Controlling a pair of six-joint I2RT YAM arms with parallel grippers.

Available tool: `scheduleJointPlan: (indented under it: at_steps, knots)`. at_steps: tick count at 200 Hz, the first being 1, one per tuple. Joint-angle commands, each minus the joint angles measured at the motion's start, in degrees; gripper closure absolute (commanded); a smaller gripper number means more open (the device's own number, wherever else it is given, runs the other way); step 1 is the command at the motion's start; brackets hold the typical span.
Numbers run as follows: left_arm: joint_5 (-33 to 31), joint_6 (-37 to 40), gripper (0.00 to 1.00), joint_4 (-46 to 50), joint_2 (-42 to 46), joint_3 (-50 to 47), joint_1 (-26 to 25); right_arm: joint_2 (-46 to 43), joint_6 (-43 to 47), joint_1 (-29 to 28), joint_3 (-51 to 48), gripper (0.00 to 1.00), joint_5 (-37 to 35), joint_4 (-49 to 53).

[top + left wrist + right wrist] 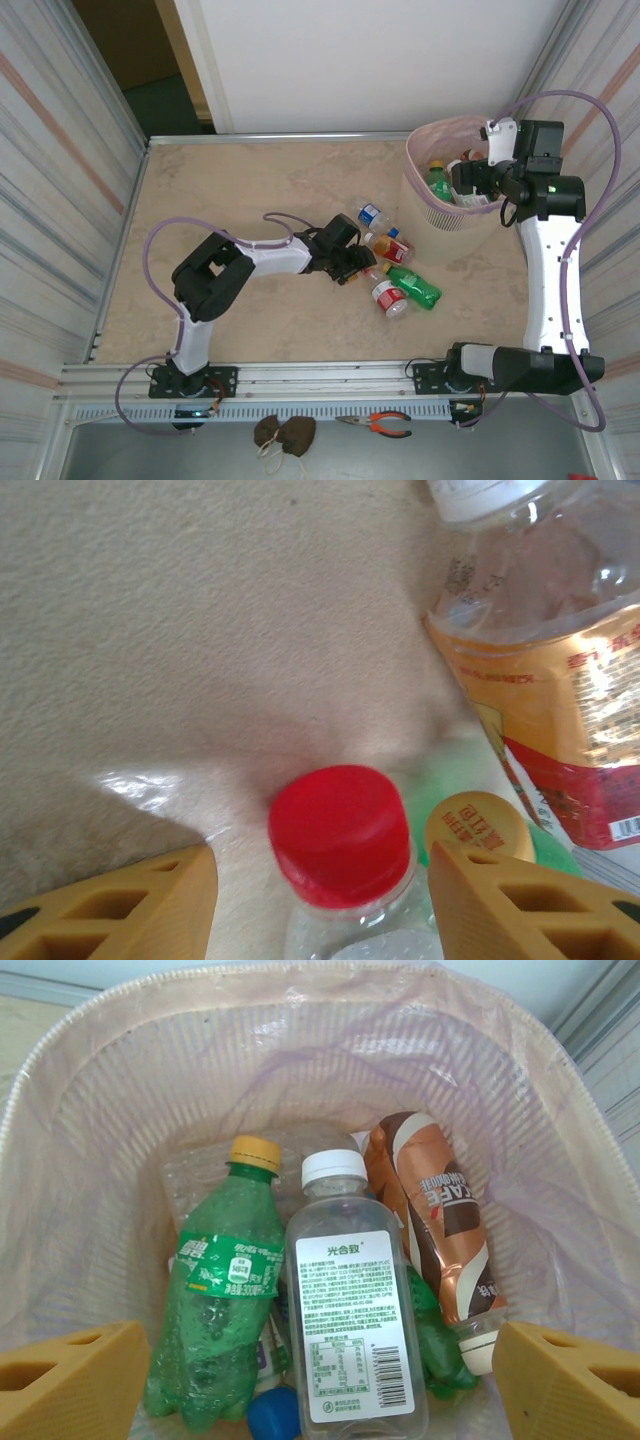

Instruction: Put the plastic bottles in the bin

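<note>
Several plastic bottles lie on the table: a blue-labelled one, an orange-labelled one, a green one and a red-capped one. My left gripper is down among them. In the left wrist view its orange fingers stand either side of the red cap with small gaps, so the left gripper is open. A yellow cap and the orange-labelled bottle lie beside it. My right gripper hangs open over the bin. The right gripper is empty above a green bottle, a clear one and a brown one.
Pliers and a brown cloth lump lie on the ledge in front of the arm bases. Ribbed walls close both sides. Bare tabletop stretches left and behind the left arm. The bin's pink liner rises round the right fingers.
</note>
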State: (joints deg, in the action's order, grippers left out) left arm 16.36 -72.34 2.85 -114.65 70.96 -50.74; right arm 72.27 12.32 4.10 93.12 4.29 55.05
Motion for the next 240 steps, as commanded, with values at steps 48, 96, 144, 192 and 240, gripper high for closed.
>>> scheduleJointPlan:
  at_steps: [48,96,144,192,240]
  knots:
    - [1.5,-3.7,0.54,-3.6,-2.4,1.9,-0.4,-1.7,0.2,0.1,-0.1,0.13,-0.2,-0.8]
    - [1.1,-3.4,0.64,-3.6,-2.4,2.1,-0.2,-2.1,0.4,0.0,-0.4,0.13,-0.1,-0.7]
    - [-0.5,-1.8,0.71,-2.9,-0.1,1.6,0.7,-3.2,0.3,-0.3,-1.3,0.13,0.2,-0.9]
    - [-3.8,3.1,0.71,0.1,5.8,1.0,1.7,-5.9,-0.9,-1.2,-1.9,0.13,2.9,-0.8]
    - [-9.6,12.7,0.71,1.2,15.7,-2.4,3.0,-10.5,-4.3,-2.0,-3.9,0.14,10.9,-3.0]
